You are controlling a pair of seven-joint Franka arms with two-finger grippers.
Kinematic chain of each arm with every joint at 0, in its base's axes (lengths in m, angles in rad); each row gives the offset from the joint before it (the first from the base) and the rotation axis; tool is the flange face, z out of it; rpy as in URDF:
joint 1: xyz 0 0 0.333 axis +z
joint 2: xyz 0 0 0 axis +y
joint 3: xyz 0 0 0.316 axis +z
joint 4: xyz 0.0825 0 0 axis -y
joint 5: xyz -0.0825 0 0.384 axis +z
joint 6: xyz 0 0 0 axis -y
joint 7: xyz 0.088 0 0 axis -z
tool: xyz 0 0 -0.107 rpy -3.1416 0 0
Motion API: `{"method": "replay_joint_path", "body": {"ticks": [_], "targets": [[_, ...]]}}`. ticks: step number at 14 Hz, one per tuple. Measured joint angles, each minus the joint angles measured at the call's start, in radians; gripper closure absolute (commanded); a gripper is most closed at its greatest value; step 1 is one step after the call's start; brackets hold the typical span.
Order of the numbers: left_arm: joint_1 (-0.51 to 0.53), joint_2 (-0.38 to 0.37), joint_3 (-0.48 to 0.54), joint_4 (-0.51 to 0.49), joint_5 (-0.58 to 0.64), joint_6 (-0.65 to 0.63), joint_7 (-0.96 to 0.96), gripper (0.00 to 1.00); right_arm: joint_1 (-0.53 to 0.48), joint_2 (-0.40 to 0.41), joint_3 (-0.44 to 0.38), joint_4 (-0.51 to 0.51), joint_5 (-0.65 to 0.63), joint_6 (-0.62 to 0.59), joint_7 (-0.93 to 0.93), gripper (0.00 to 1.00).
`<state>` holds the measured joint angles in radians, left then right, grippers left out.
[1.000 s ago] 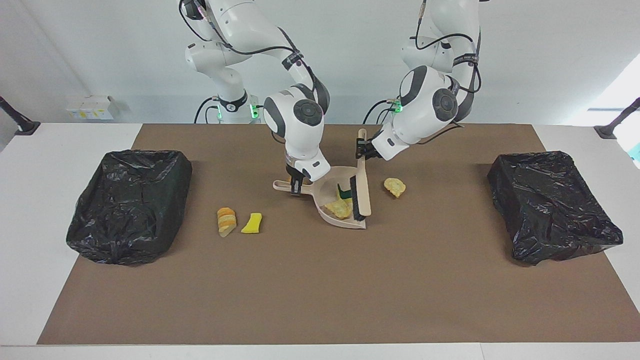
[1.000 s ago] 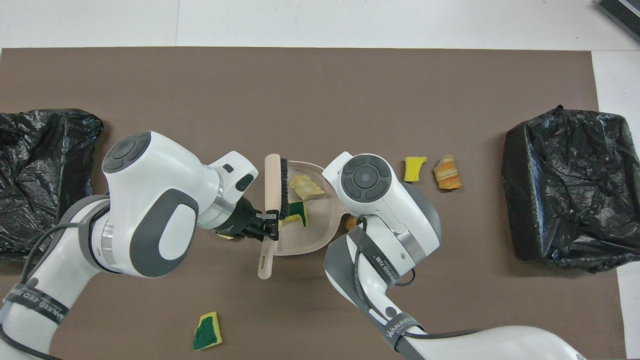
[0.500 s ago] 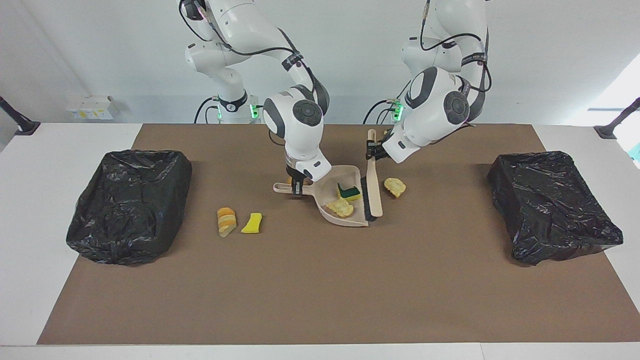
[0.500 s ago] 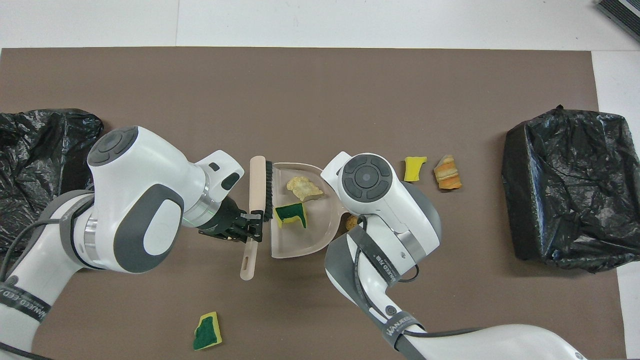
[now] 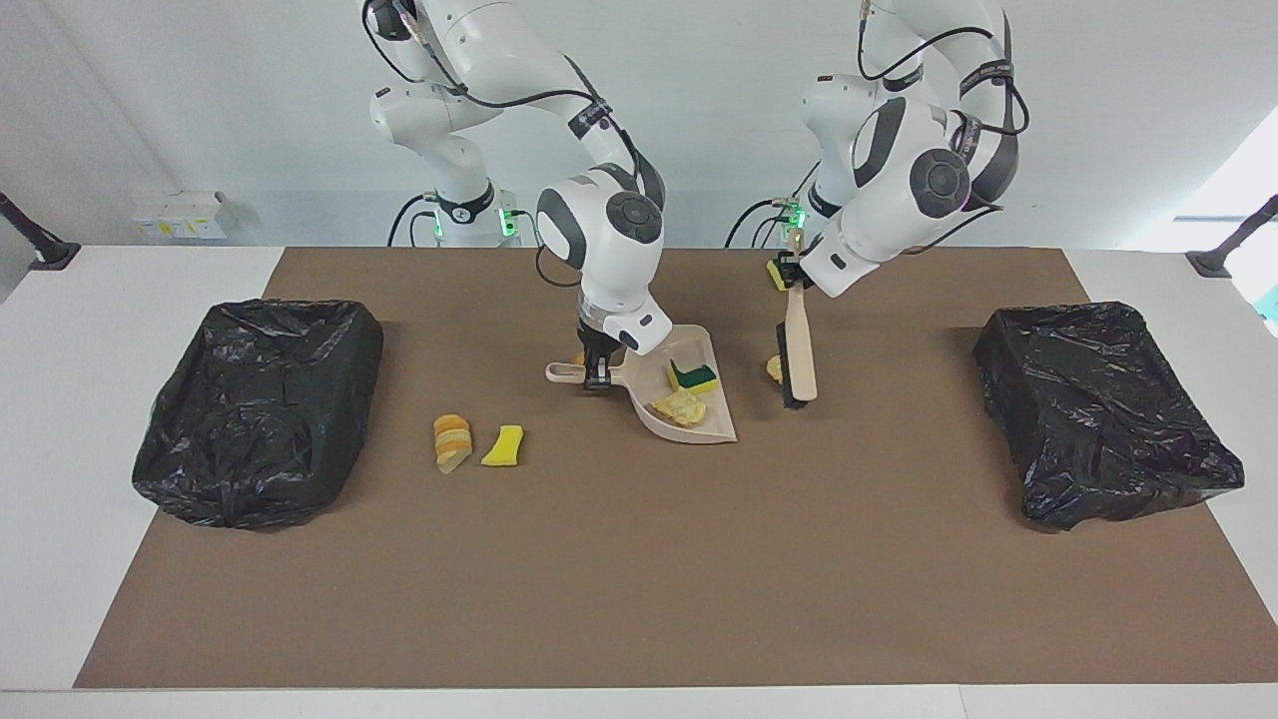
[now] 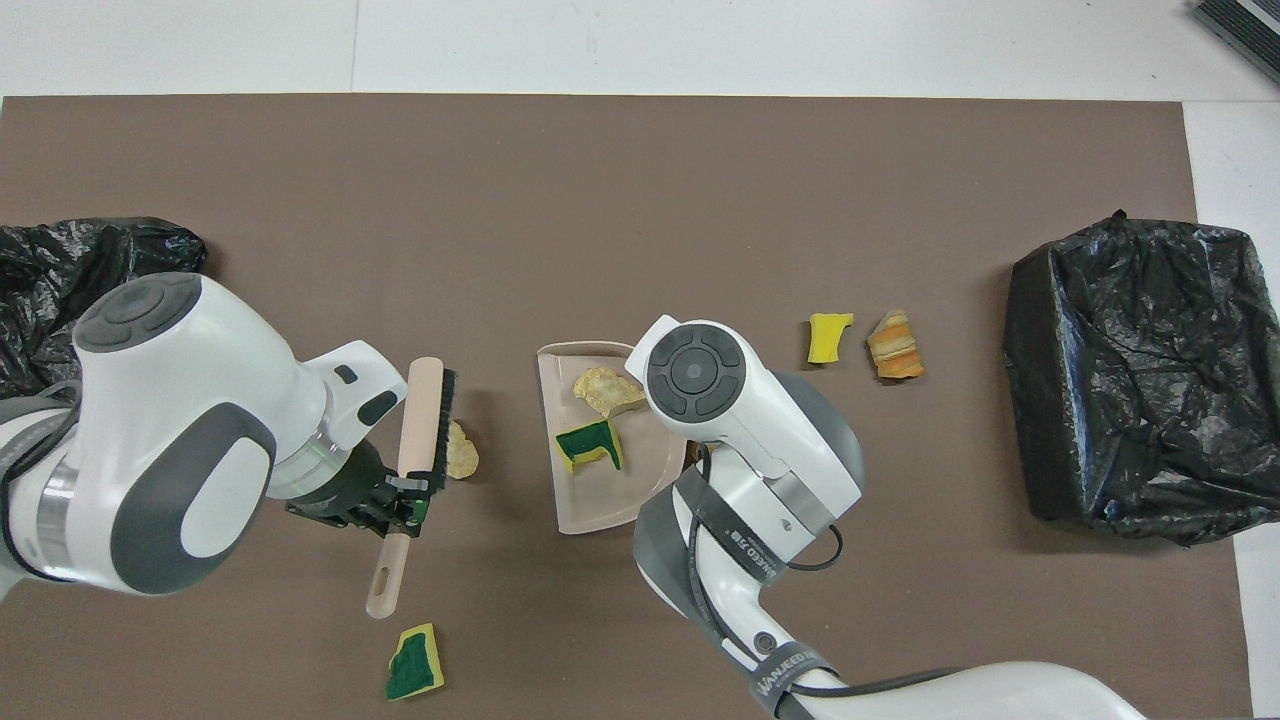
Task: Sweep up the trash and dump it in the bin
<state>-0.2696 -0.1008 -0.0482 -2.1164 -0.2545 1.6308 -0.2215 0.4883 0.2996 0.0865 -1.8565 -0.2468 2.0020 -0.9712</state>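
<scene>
Right gripper [image 5: 596,371] clenched on the dustpan [image 5: 689,394] handle, keeping the pan flat so the green-faced sponge bit [image 5: 694,377] and foam lump [image 5: 681,407] stay inside. Left gripper [image 5: 796,277] grasping the brush [image 5: 798,350], raised over a foam lump [image 6: 462,452], probably to sweep it toward the pan. Bread-like chunk [image 5: 451,441] and yellow sponge bit [image 5: 503,445] nearer the bin [image 5: 262,404] at the right arm's end. Another sponge [image 6: 413,662] nearest the robots. One scrap under the right arm, hardly visible.

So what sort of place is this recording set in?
Probably a robot lab bench staged for a cleaning trial: a brown mat covers a white table, bag-lined bins sit at both ends, against a bare wall.
</scene>
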Motion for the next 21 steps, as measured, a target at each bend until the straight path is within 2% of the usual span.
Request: {"method": "replay_joint_path", "body": {"ticks": [4, 8, 12, 15, 18, 21], "targets": [[0.004, -0.133, -0.009, -0.218, 0.013, 0.12, 0.005, 1.0, 0.017, 0.0, 0.0, 0.011, -0.035, -0.036, 0.0, 1.0], [0.004, -0.178, -0.007, -0.31, 0.014, 0.199, 0.031, 1.0, 0.017, 0.0, 0.0, 0.011, -0.036, -0.037, 0.0, 1.0], [0.0, -0.171, -0.014, -0.36, 0.014, 0.328, 0.037, 1.0, 0.017, 0.0, 0.0, 0.011, -0.036, -0.037, 0.0, 1.0], [-0.064, -0.139, -0.021, -0.369, -0.006, 0.432, 0.024, 1.0, 0.017, 0.0, 0.0, 0.011, -0.036, -0.036, 0.0, 1.0], [-0.138, -0.084, -0.024, -0.366, -0.146, 0.551, 0.019, 1.0, 0.017, 0.0, 0.0, 0.01, -0.036, -0.033, 0.0, 1.0], [-0.201, -0.058, -0.025, -0.338, -0.307, 0.597, 0.009, 1.0, 0.017, 0.0, 0.0, 0.01, -0.036, -0.033, 0.0, 1.0]]}}
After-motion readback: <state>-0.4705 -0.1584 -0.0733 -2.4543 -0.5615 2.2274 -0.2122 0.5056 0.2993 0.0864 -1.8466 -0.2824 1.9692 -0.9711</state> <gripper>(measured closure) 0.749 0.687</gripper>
